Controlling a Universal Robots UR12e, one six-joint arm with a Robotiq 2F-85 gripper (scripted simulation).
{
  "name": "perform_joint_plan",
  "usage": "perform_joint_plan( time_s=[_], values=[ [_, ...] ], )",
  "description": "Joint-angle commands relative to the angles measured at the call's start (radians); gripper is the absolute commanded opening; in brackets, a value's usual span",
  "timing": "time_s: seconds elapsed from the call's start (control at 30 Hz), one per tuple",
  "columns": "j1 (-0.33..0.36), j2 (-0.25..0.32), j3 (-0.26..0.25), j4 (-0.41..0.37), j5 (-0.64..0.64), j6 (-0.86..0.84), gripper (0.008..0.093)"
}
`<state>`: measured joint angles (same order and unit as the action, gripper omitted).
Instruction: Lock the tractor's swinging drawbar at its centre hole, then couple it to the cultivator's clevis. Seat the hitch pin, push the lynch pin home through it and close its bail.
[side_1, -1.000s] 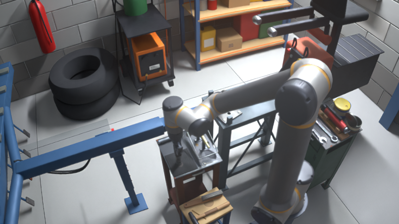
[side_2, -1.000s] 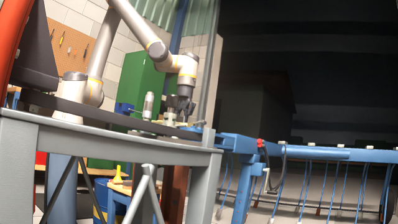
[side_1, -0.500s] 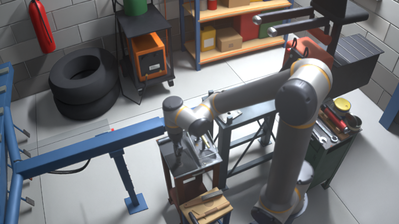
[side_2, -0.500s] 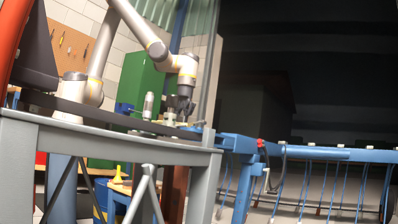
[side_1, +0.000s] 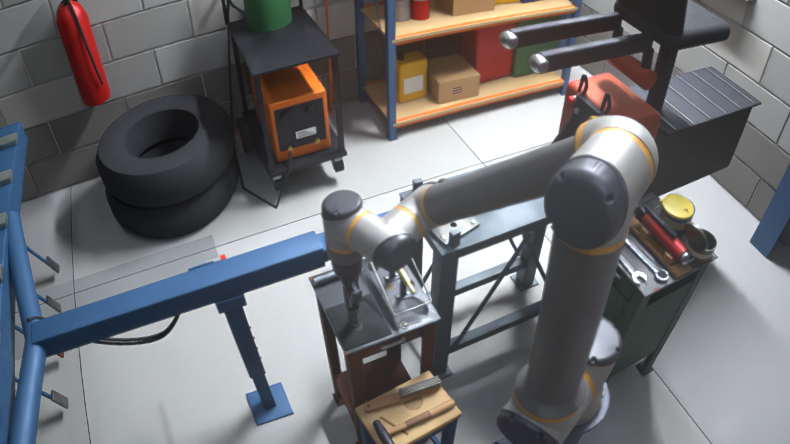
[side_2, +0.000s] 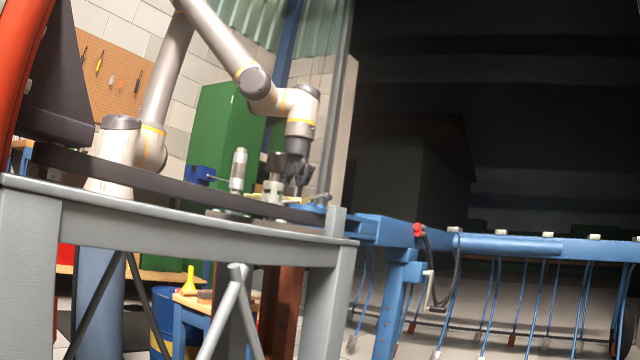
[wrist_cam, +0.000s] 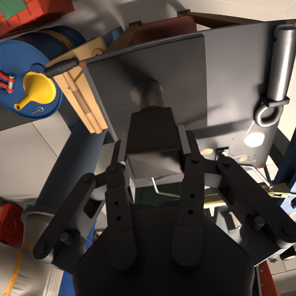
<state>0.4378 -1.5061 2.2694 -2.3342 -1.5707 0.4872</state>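
Note:
A pin (wrist_cam: 150, 129) with a square dark head stands upright on the small dark stand (side_1: 364, 317) beside the blue cultivator tongue (side_1: 182, 287). My gripper (wrist_cam: 153, 154) reaches straight down over it, and I hold this pin by its head. A second, larger steel hitch pin (wrist_cam: 279, 63) with a ring at one end lies flat on the same stand top. A clear tray (side_1: 400, 290) on the stand holds a brass-coloured pin. The grey drawbar frame (side_1: 480, 226) stands just behind.
The tongue's end (side_2: 360, 227) and its support leg (side_1: 259, 359) stand close beside the stand. A low stool with wooden tools (side_1: 409, 411) sits in front. A tool cart (side_1: 663, 259) stands by my base. Tyres (side_1: 166, 160) lie farther back.

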Motion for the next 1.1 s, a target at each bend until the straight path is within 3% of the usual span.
perform_joint_plan(
  time_s=[0.0, 0.47, 1.07],
  values=[
    [-0.001, 0.001, 0.000, -0.001, -0.001, 0.000, 0.0080],
    [0.000, -0.031, -0.020, 0.046, 0.000, 0.000, 0.0080],
    [0.000, -0.124, -0.097, 0.214, 0.000, 0.000, 0.0080]
  ],
)
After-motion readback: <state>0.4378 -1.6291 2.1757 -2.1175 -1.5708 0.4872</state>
